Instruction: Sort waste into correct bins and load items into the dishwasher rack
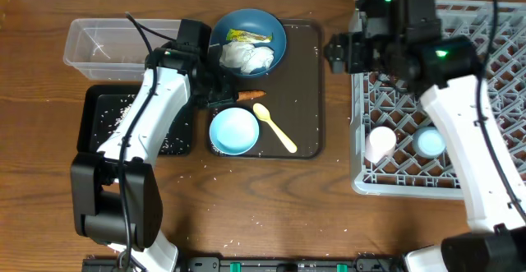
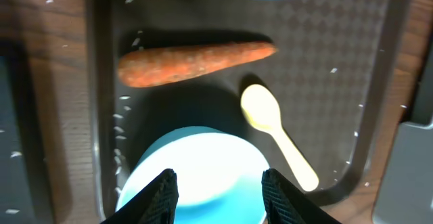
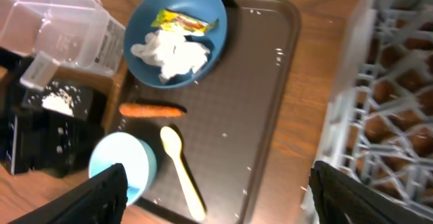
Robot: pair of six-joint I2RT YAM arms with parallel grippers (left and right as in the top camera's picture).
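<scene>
Brown serving tray [image 1: 306, 75] on desk: dark blue plate [image 1: 276, 32] carrying crumpled tissues [image 1: 245, 57] and wrapper [image 1: 248, 35]; carrot stick [image 1: 251, 95], light blue bowl [image 1: 234, 131] and pale yellow spoon [image 1: 275, 127] below it. Grey rack [image 1: 411, 186], right: pink-white cup [image 1: 380, 143], light blue cup [image 1: 430, 143]. Left gripper [image 2: 218, 183], fingers apart, above bowl beside carrot stick; right gripper [image 3: 220, 190], fingers wide apart, empty, over the tray's rack-side edge.
</scene>
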